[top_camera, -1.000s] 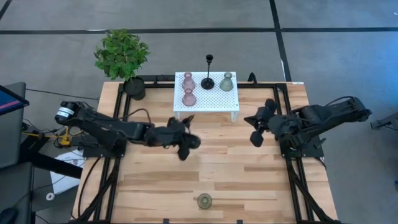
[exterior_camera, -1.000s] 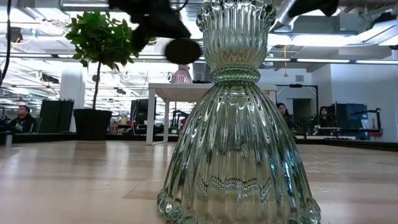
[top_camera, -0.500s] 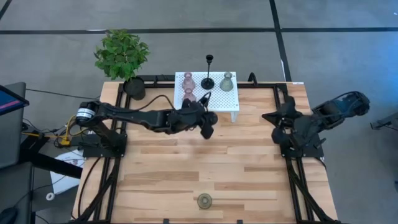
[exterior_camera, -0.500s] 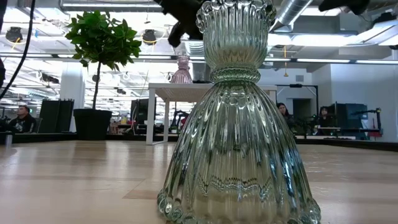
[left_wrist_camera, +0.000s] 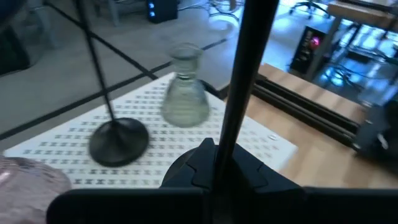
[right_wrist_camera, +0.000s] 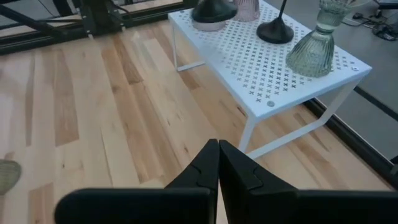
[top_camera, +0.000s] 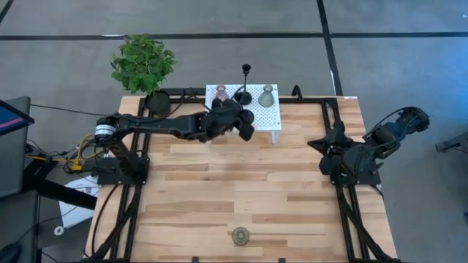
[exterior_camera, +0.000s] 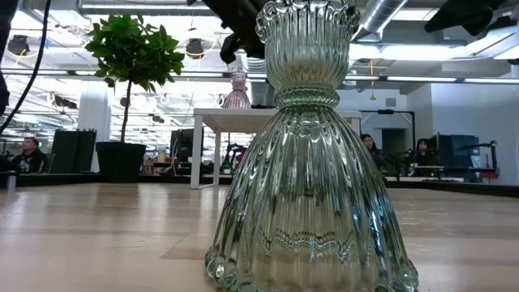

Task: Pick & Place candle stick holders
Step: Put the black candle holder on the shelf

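Placement is the step in hand: left claw (top_camera: 235, 117), clamped on a black holder (left_wrist_camera: 249, 74) by its stem, hangs over the white rack (top_camera: 269, 117)'s front edge. Best to lower it upright, clear of the second black holder (top_camera: 244, 97), then release. Right claw (right_wrist_camera: 217, 168), pinched closed and empty, waits right of the rack.

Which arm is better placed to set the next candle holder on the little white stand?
Left. The left gripper hovers over the white stand, shut on a black holder by its thin stem. The right gripper sits shut and empty by the right edge of the table.
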`<action>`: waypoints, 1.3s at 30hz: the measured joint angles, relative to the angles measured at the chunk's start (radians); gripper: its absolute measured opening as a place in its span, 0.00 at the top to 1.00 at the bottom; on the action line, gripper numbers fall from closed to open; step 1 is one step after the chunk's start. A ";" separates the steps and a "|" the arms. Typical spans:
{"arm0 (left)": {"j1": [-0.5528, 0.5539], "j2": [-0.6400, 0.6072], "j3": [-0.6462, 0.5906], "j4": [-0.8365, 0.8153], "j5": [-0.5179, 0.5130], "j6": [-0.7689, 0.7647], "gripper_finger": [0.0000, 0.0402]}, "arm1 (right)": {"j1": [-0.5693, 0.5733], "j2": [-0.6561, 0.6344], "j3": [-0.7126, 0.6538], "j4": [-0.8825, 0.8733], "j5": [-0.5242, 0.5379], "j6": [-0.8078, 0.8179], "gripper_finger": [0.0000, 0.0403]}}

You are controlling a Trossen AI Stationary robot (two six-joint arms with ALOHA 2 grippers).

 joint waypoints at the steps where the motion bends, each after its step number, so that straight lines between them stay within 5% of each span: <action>1: 0.010 0.000 0.000 0.000 0.000 -0.003 0.97 | 0.000 0.000 0.000 0.000 0.000 0.000 1.00; 19: 0.042 0.149 0.118 -0.006 0.026 0.017 0.97 | -0.001 -0.007 0.000 -0.005 0.018 -0.011 1.00; 39: -0.001 0.102 0.138 -0.134 -0.059 0.023 0.97 | -0.001 -0.007 0.000 -0.006 0.021 -0.011 1.00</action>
